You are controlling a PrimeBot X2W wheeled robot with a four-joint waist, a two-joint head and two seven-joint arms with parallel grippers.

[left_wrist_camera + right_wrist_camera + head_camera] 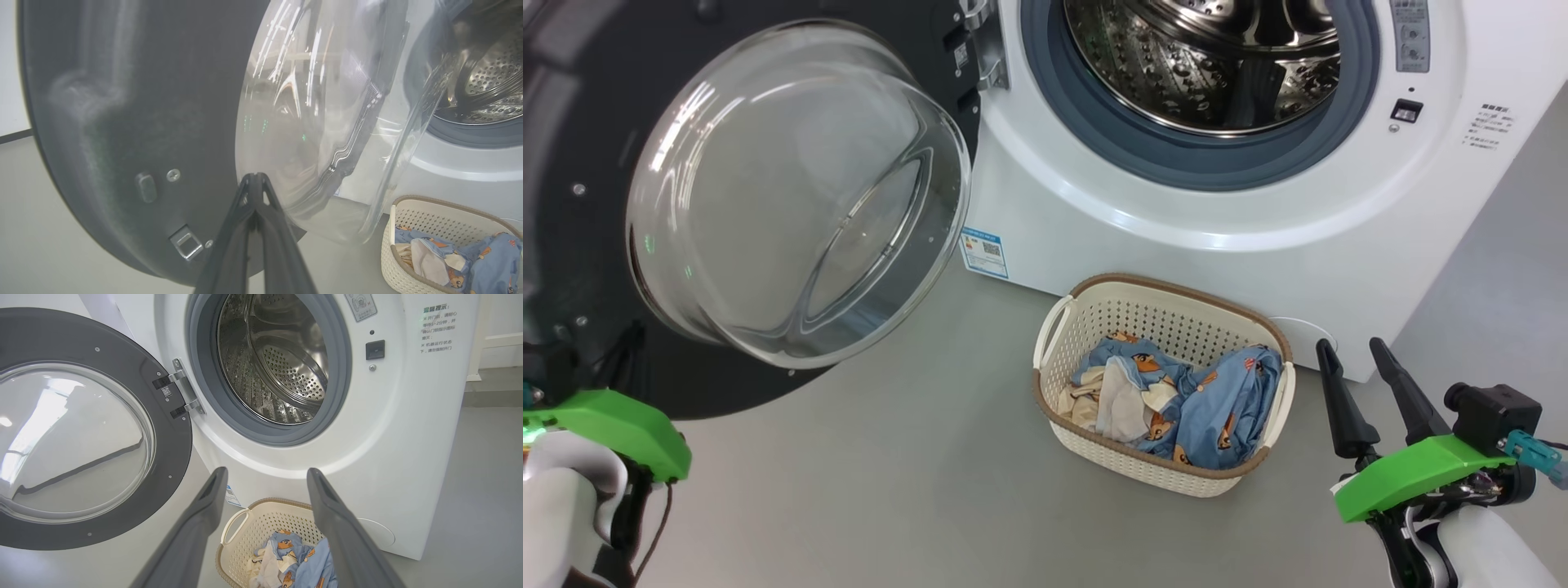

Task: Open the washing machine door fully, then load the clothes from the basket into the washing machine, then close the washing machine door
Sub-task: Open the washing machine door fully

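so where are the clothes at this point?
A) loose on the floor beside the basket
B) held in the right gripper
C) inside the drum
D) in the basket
D: the clothes lie bunched inside the basket, which stands on the floor in front of the washing machine. The right gripper is beside the basket, open, with nothing between its fingers.
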